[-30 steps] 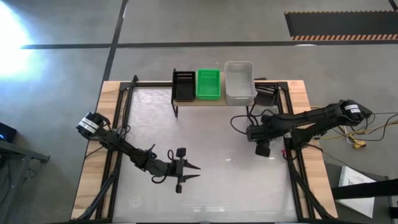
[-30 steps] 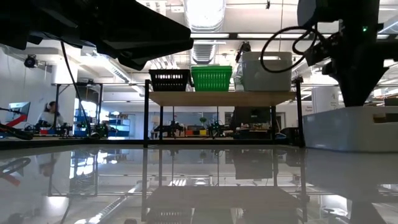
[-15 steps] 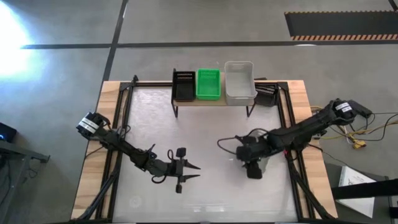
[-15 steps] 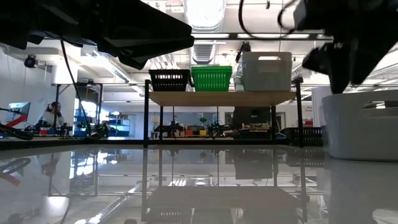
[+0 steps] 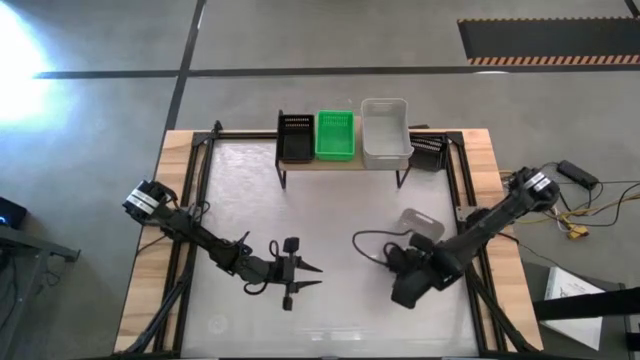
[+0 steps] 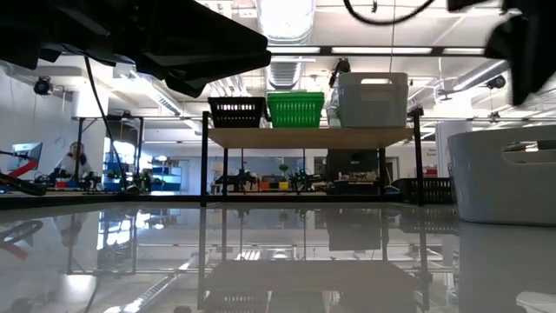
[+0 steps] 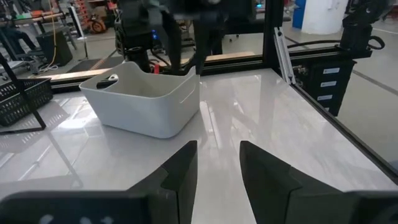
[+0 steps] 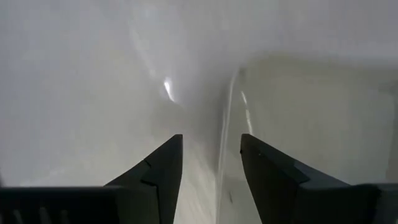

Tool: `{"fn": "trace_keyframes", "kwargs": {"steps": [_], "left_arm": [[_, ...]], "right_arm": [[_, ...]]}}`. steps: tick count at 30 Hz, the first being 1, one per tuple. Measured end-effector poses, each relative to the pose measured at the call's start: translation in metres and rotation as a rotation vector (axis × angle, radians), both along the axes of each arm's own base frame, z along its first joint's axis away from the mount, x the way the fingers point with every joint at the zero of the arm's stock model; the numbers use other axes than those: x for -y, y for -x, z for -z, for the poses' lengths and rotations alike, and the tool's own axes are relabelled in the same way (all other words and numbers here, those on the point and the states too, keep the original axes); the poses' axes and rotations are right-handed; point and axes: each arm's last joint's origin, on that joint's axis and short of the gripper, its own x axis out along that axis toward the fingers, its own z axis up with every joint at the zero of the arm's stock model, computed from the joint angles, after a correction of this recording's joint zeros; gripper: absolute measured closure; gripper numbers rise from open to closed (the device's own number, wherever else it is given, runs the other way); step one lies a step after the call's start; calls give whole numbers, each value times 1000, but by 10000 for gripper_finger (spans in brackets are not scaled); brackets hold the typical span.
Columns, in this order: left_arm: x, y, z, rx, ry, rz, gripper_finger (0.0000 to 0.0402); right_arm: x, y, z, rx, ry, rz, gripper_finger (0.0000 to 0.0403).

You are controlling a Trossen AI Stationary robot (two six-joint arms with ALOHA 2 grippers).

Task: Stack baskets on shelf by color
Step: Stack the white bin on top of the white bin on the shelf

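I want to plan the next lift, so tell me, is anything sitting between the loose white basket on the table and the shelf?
Nothing visible does. The white basket sits on bare tabletop, with open surface between it and the shelf. The right hand is on the basket's near side, away from the shelf.

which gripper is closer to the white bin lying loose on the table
Right. The right gripper sits just in front of the white bin, fingers open at its rim. The left gripper waits far across the table.
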Motion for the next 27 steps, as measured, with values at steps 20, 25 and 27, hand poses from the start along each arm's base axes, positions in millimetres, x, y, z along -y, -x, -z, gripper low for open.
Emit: {"fn": "trace_keyframes", "kwargs": {"steps": [20, 25, 27], "left_arm": [[0, 0, 0, -1, 0, 0, 297], [0, 0, 0, -1, 0, 1, 297], [0, 0, 0, -2, 0, 1, 297]], "right_arm": [[-15, -30, 65, -170, 70, -200, 315], [-27, -30, 70, -144, 64, -335, 373], [-34, -29, 67, -125, 62, -385, 388]]}}
